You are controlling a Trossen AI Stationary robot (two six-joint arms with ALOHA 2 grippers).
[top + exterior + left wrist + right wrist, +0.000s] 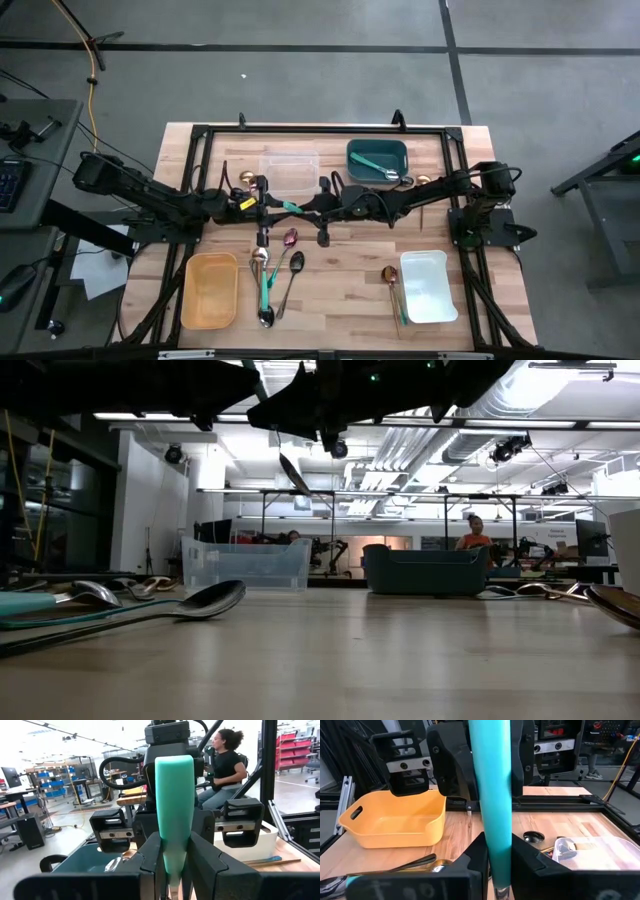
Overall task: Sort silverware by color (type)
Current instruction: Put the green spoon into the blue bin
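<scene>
A grey floor surrounds the wooden counter [340,290], seen from above. Both arms meet over its middle, just in front of the clear container [290,170]. The left pincer [268,206] and the right pincer [318,208] face each other with a teal-handled utensil [290,207] between them. The teal container [377,160] beside the clear one holds another teal-handled piece. Well in front of the clear container lie a teal-handled spoon [265,290], a black spoon [292,280] and a pink-purple spoon [290,239], near the yellow container [210,290]; a white container [428,287] sits farther off with a copper-toned spoon [390,275] beside it.

At counter level, a dark spoon [180,607] lies in the foreground, the clear container behind it.

The left wrist view shows its fingers [202,862] pinching the teal handle [174,815]; a seated person [225,765] is beyond.

The right wrist view shows its fingers [527,855] pressed onto the same handle [492,795].
</scene>
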